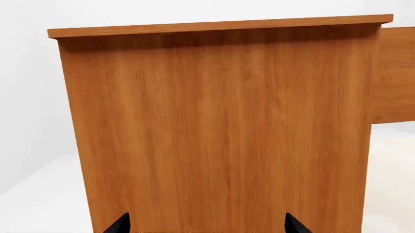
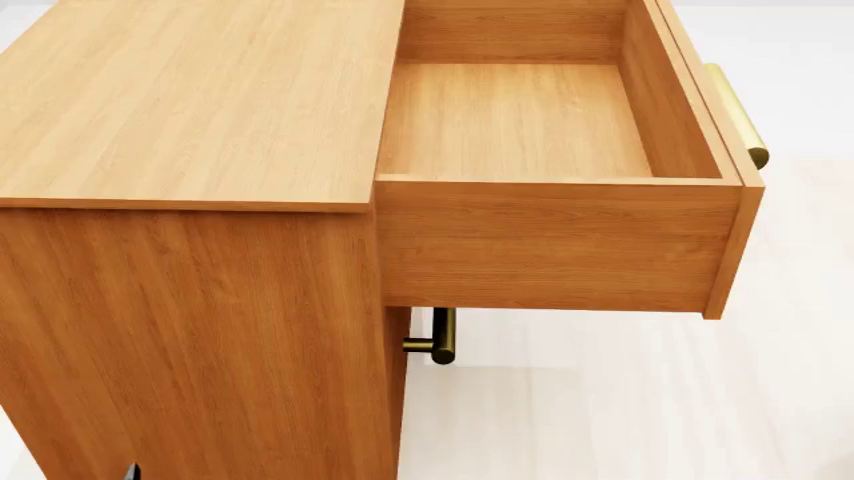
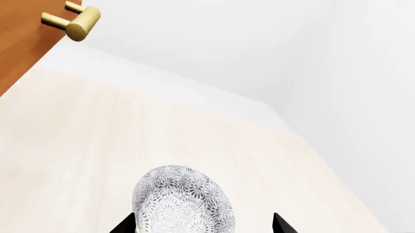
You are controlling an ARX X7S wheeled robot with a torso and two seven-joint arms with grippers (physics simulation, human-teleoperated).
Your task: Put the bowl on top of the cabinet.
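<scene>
The bowl (image 3: 183, 204), white with a dense grey-blue floral pattern, shows clearly only in the right wrist view, on the pale floor. It sits ahead of my right gripper (image 3: 204, 225), not yet between its fingertips. That gripper is open. The cabinet (image 2: 187, 90) fills the head view with its flat orange-brown top bare. My left gripper (image 1: 206, 225) is open and faces the cabinet's plain side panel (image 1: 220, 121) with nothing between its fingers. The bowl is almost out of the head view.
The cabinet's top drawer (image 2: 534, 120) stands pulled out and holds nothing; a brass bar handle (image 2: 738, 115) is on its front. A second brass handle (image 2: 441, 338) sticks out below it, and the right wrist view shows a brass handle (image 3: 75, 22) too. Pale floor (image 2: 641, 400) lies beside the cabinet.
</scene>
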